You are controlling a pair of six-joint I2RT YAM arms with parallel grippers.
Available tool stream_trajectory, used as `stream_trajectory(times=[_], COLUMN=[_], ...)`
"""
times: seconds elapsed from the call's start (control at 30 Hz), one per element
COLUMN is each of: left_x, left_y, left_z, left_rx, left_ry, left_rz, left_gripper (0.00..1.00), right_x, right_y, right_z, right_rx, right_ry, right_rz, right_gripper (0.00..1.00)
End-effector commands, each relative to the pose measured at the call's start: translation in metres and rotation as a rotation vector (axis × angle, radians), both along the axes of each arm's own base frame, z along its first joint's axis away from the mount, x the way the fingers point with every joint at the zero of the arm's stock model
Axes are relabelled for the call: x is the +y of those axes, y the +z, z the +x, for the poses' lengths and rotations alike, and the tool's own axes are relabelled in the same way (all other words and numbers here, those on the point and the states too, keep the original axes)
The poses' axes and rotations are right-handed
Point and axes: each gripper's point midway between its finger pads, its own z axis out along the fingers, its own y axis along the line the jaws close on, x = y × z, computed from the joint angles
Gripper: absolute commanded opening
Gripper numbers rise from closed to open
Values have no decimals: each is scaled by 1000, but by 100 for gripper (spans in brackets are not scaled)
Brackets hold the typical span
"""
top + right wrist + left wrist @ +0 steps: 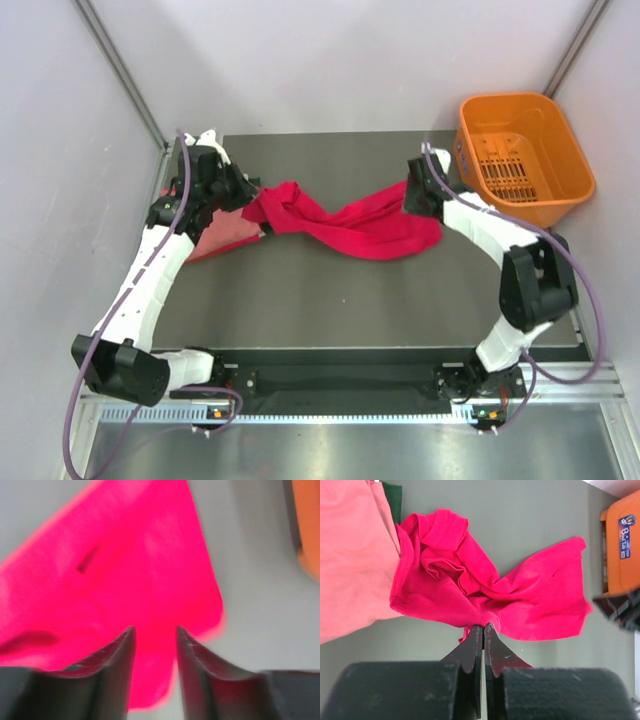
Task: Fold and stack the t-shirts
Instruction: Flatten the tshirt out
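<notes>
This is a robotics lab test cell: a white-and-black jointed left robot arm [150, 280] and its matching right robot arm [500, 240] are bolted to a silver slotted aluminium rail [340, 415] at the near edge of a dark grey matted table [330, 300], with purple cables [67, 430] looping from their bases. Plain pale wall panels [350, 60] joined by grey metal frame bars [120, 70] close the space beyond the fingers of the left gripper [250, 200] and the right gripper [410, 195]. An orange perforated plastic basket [505, 98] stands to the right of the right gripper's fingers.
</notes>
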Motion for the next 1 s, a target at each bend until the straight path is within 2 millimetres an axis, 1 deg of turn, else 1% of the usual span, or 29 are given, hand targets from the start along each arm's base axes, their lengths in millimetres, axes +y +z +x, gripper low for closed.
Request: stream_trajectory(times=[0.0,0.07,0.1,0.13,0.17,0.2,0.23,0.27,0.3,0.33,0.4,0.43,0.47,0.57,0.63,0.7,0.8,0.87,0.9,0.93,0.97], left_x=[-3,0,3,3,4,4,4,4,3,4,5,7,7,10,11,12,12,13,13,13,13], left_y=[6,3,0,0,-1,-2,-2,-4,-4,-5,-6,-6,-6,-2,-1,1,0,-1,-1,-1,-2], left_z=[5,6,6,6,6,6,6,6,7,6,7,7,6,5,4,3,2,1,1,1,1], left_rx=[-39,-36,-31,-31,-31,-29,-31,-26,-29,-26,-26,-28,-30,-38,-42,-48,-44,-42,-42,-42,-41], left_ry=[-20,-12,-1,1,3,5,3,4,4,7,13,23,24,32,35,40,38,38,39,38,37], left_rz=[-11,4,14,17,20,20,16,16,15,14,18,24,26,30,33,36,40,44,44,46,47], left_gripper=[0,0,0,0,0,0,0,0,0,0,0,0,0,0,0,0,0,0,0,0,0], right_x=[9,10,14,13,6,6,2,-9,-10,-15,-26,-30,-36,-41,-38,-35,-31,-31,-31,-32,-33], right_y=[-9,-9,0,1,-8,1,1,-9,-2,-13,-8,-16,-16,-28,-38,-46,-57,-63,-65,-68,-69], right_z=[20,19,20,18,11,10,8,0,0,-10,-12,-20,-21,-31,-34,-33,-32,-31,-31,-32,-31], right_rx=[47,46,12,2,18,-14,-16,5,-24,-2,-32,-13,-16,14,33,46,65,79,83,87,87], right_ry=[71,75,84,83,73,76,64,42,48,37,21,13,0,-14,-9,-4,-2,-10,-13,-20,-27], right_rz=[-51,-34,-2,14,21,48,67,75,117,131,173,179,188,198,216,237,252,252,249,245,242], right_gripper=[54,79,83,83,83,82,81,79,78,75,72,70,70,72,72,71,67,58,52,43,41])
